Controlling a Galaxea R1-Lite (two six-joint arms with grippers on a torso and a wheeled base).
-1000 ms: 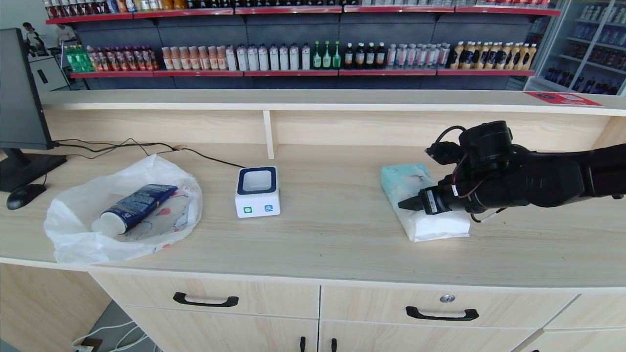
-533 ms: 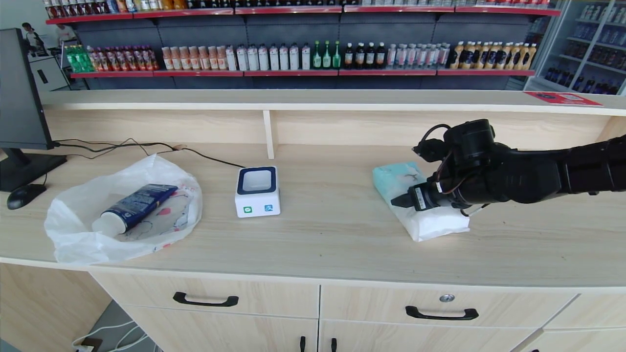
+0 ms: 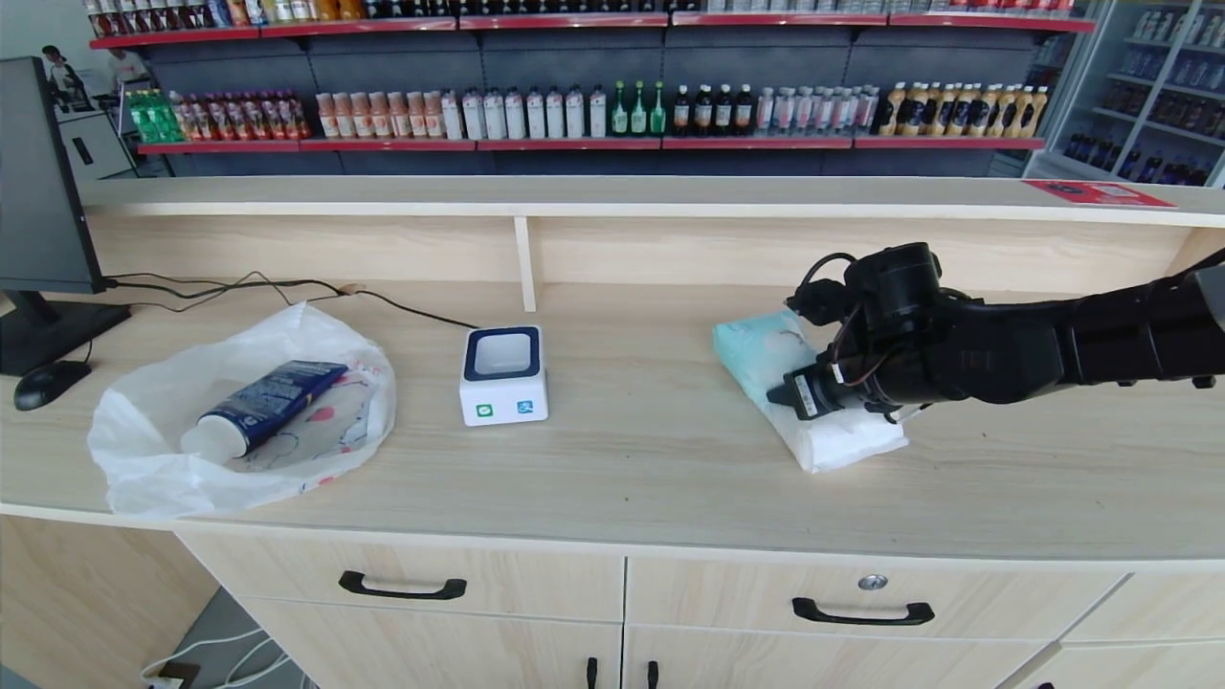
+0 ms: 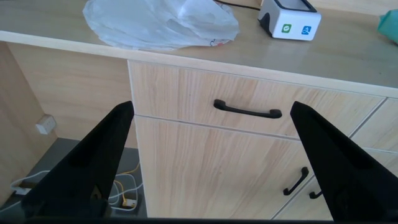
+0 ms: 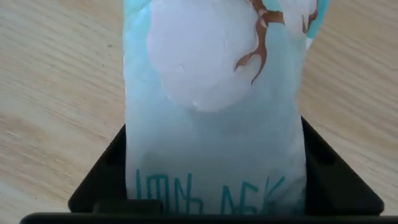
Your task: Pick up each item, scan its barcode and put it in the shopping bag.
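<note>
A soft tissue pack [image 3: 756,349], teal with a white end, lies on the right of the wooden counter [image 3: 651,459]. My right gripper [image 3: 780,394] is closing on the tissue pack across its middle. In the right wrist view the tissue pack [image 5: 211,124] fills the gap between the two black fingers [image 5: 99,186]. The white shopping bag [image 3: 239,411] lies open at the left with a blue tube [image 3: 263,402] inside. A white barcode scanner [image 3: 504,375] stands between the bag and the pack. My left gripper [image 4: 211,109] hangs open below the counter's edge, facing the drawers.
A monitor [image 3: 38,191] and a mouse [image 3: 43,383] stand at the far left, with cables [image 3: 239,283] running to the scanner. A raised ledge [image 3: 612,196] backs the counter. From the left wrist I see the bag [image 4: 158,25], the scanner [image 4: 290,17] and a drawer handle [image 4: 247,111].
My right gripper has moved left toward the scanner and the tissue pack has shifted left with it. The bag, tube and scanner have stayed put.
</note>
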